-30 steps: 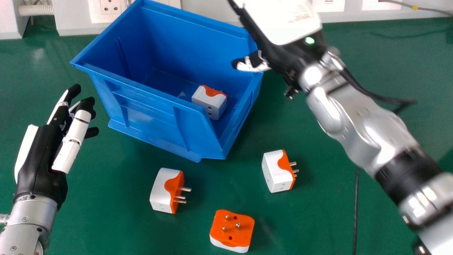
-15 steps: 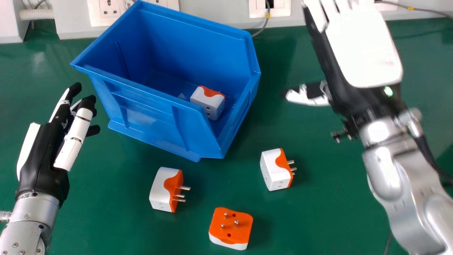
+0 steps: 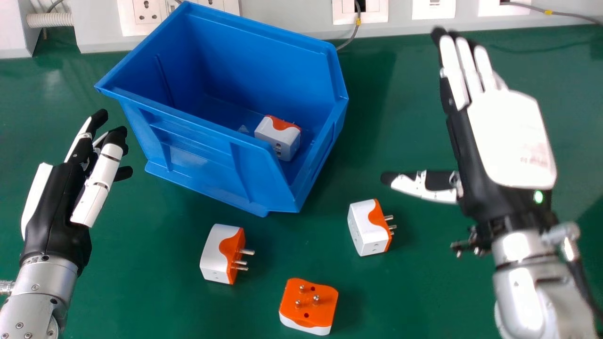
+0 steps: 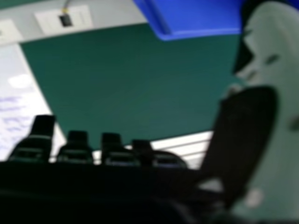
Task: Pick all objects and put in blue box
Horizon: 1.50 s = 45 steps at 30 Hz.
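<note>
My right hand (image 3: 509, 136) is open above the table, right of the blue box (image 3: 245, 181), fingers straight and thumb out to the side. In the right hand view the hand (image 4: 243, 135) holds nothing, and part of the blue box (image 4: 201, 16) shows beyond. My left hand (image 3: 56, 207) is open and empty, left of the box. One white and orange adapter (image 3: 278, 136) lies inside the box. In front of it on the table are an adapter (image 3: 220, 254) lying sideways, another (image 3: 367, 228) near the right thumb, and one (image 3: 308, 306) with its pins up.
The green table (image 3: 150, 292) carries everything. Wall sockets (image 3: 360, 12) and a grey trunking run along its back edge, with a cable (image 3: 351, 37) hanging behind the box. The box's raised rim (image 3: 264, 23) stands between the two hands.
My right hand has moved away from above the box's right side, rightward and towards the robot. The left hand, the box and the adapters have stayed in place.
</note>
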### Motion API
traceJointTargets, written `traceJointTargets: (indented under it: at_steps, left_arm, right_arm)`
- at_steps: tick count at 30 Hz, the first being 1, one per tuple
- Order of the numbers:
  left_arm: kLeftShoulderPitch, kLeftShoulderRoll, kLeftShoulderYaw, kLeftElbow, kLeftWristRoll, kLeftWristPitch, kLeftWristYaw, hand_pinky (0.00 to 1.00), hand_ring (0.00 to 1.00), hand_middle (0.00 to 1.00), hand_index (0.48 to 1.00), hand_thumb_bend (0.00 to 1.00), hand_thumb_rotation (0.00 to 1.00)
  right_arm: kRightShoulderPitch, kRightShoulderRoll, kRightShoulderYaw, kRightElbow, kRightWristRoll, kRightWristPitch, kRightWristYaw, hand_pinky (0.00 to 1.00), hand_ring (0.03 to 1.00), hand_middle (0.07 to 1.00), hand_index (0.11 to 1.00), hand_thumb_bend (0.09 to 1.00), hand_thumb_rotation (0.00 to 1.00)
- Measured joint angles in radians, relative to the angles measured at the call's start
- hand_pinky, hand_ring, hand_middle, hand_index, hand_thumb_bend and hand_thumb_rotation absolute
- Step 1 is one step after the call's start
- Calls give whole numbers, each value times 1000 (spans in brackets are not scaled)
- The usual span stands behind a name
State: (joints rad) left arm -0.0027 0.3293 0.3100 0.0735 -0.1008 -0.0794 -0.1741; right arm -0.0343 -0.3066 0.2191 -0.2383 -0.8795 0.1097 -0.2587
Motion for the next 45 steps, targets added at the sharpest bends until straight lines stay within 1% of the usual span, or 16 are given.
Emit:
traceJointTargets:
  at_steps: [10, 14, 18, 19, 23, 27, 30, 32, 38, 45]
  left_arm:
    - [1, 1, 1, 0, 0, 0, -2, 799, 883, 901, 949, 379, 812]
    - [3, 1, 2, 0, -1, 0, -3, 799, 883, 901, 949, 382, 811]
    - [5, 2, 4, 0, -7, 0, -7, 799, 883, 901, 949, 384, 811]
    - [6, 2, 5, 0, -7, 0, -8, 799, 883, 901, 949, 384, 811]
    - [7, 5, 11, 0, -7, 0, -12, 800, 883, 901, 949, 385, 811]
    - [10, 6, 11, -6, -7, 3, -13, 800, 883, 901, 949, 386, 811]
    - [11, 6, 12, -11, -7, 4, -13, 799, 883, 901, 949, 387, 811]
    - [11, 8, 12, -11, -7, 4, -13, 800, 882, 901, 948, 386, 810]
    - [13, 9, 12, -13, -7, 5, -14, 800, 882, 901, 947, 386, 810]
    - [14, 13, 14, -14, -8, 8, -17, 801, 882, 901, 947, 389, 813]
  right_arm:
    - [127, 134, 60, 0, -3, 53, -25, 906, 1000, 1000, 995, 581, 265]
    - [158, 195, 102, 6, -38, 83, -74, 907, 999, 1000, 995, 567, 306]
    - [185, 253, 141, 40, -46, 113, -116, 892, 985, 1000, 988, 559, 360]
    - [191, 263, 149, 49, -46, 120, -124, 892, 985, 1000, 988, 559, 360]
    - [198, 276, 164, 94, -44, 120, -164, 868, 959, 990, 962, 558, 391]
    - [197, 288, 177, 128, -39, 126, -172, 851, 946, 983, 947, 557, 411]
    - [187, 310, 187, 154, -39, 157, -172, 840, 939, 980, 943, 557, 415]
    - [174, 321, 190, 172, -38, 178, -171, 809, 920, 966, 933, 559, 412]
    - [119, 324, 188, 246, -29, 212, -159, 769, 892, 937, 907, 561, 394]
    - [74, 315, 184, 290, -12, 237, -111, 757, 884, 927, 897, 558, 365]
